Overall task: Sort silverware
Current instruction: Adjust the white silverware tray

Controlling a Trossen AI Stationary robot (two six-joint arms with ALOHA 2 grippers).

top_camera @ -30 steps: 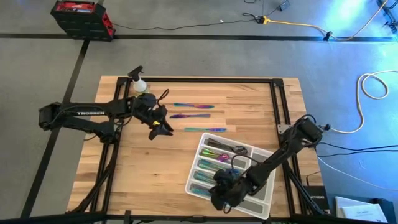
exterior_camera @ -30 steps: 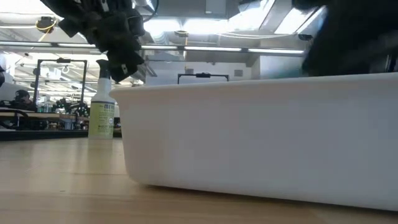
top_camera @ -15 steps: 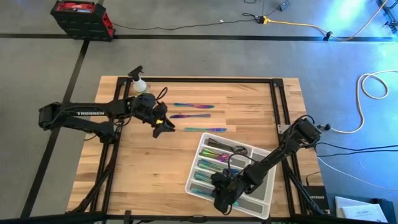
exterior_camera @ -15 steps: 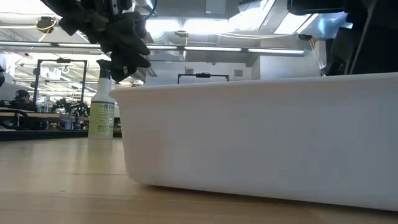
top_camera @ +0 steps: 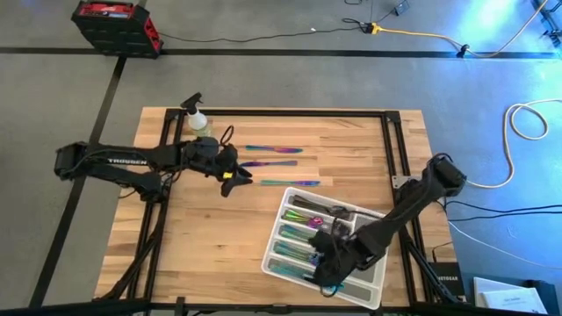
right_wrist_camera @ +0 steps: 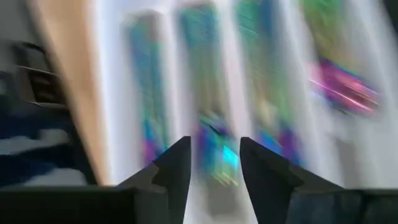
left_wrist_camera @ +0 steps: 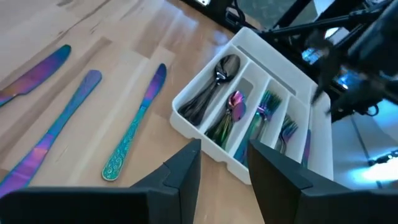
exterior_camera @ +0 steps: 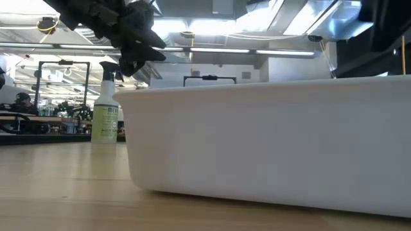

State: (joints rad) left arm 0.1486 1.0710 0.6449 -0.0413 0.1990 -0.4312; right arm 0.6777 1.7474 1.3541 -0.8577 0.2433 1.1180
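Note:
Three iridescent knives [top_camera: 279,165] lie flat on the wooden table, side by side; in the left wrist view they are the knives [left_wrist_camera: 134,124]. The white compartment tray [top_camera: 367,216] holds sorted forks, spoons and knives, with dark spoons [left_wrist_camera: 208,93] in its far compartment. My left gripper [top_camera: 234,178] hovers open just left of the nearest knife, nothing between its fingers [left_wrist_camera: 186,171]. My right gripper [top_camera: 328,270] is open above the tray's near compartments, its fingers [right_wrist_camera: 177,165] over silverware lying in the tray.
A yellow-green spray bottle [top_camera: 198,118] stands at the table's far left corner. In the low view the tray's wall [exterior_camera: 270,147] fills most of the picture. A black frame rail [top_camera: 391,149] runs along the table's right side. Bare wood lies left of the tray.
My left gripper has shifted a little toward the table's right, closer to the knives, and turned toward them. My right gripper has moved toward the table's right over the tray, and its arm still shows at the top right of the low view.

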